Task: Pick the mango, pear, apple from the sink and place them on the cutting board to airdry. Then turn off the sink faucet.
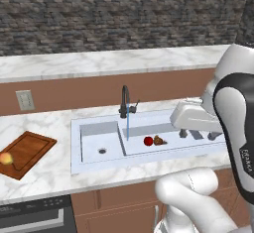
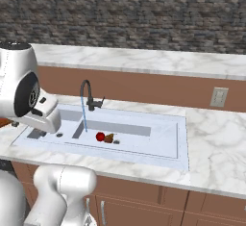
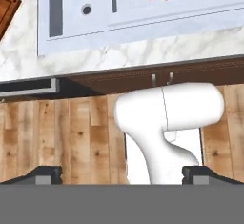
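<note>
Above the floor in front of the sink, the jaws (image 1: 199, 135) hang spread fully wide, holding nothing. Down ahead of them, in the right basin, the apple (image 1: 148, 141) and pear (image 1: 158, 140) lie touching. Water runs from the sink faucet (image 1: 124, 102) beyond them. Far left of the jaws, the mango (image 1: 6, 158) rests on the cutting board (image 1: 27, 151) on the bench (image 1: 44, 180).

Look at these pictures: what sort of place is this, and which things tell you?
A kitchen, computer-rendered: a white double-basin sink with a running black faucet, set in a marble counter, and a wooden cutting board beside it.
</note>
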Controlling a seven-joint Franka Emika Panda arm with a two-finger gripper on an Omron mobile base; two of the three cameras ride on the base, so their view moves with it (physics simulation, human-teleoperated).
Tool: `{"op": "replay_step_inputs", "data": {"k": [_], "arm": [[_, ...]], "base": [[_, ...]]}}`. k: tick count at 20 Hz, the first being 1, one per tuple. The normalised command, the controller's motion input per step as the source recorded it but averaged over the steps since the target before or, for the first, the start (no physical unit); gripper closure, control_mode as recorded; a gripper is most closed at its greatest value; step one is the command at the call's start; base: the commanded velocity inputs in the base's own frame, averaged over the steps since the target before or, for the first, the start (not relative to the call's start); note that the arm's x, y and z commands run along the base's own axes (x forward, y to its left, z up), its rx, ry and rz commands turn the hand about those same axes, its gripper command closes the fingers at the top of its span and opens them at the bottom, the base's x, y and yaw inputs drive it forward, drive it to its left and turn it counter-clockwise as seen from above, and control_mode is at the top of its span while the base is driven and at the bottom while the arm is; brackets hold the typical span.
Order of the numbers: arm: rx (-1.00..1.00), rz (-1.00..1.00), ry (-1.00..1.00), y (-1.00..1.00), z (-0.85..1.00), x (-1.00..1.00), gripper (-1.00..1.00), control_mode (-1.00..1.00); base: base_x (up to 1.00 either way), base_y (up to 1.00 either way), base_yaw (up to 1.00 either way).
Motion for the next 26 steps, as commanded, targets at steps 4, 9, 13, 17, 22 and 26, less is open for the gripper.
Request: {"op": "replay_step_inputs", "data": {"k": [4, 9, 13, 17, 22, 26], "arm": [[-0.19, -0.09, 0.0, -0.61, -0.09, 0.0, -1.0, -1.0], [-0.22, -0.07, -0.01, -0.55, -0.39, 0.01, -1.0, -1.0], [-0.13, -0.01, -0.02, -0.32, -0.49, 0.04, -1.0, -1.0], [0.0, 0.0, 0.0, -0.03, -0.15, -0.03, -1.0, -1.0], [0.0, 0.0, 0.03, -0.1, -0.14, 0.04, -1.0, -1.0], [0.0, 0.03, 0.01, -0.29, -0.16, 0.19, -1.0, -1.0]], "base": [[0.0, 0.0, 0.0], [0.0, 0.0, 0.0], [0.0, 0.0, 0.0], [0.0, 0.0, 0.0], [0.0, 0.0, 0.0], [0.0, 0.0, 0.0]]}}
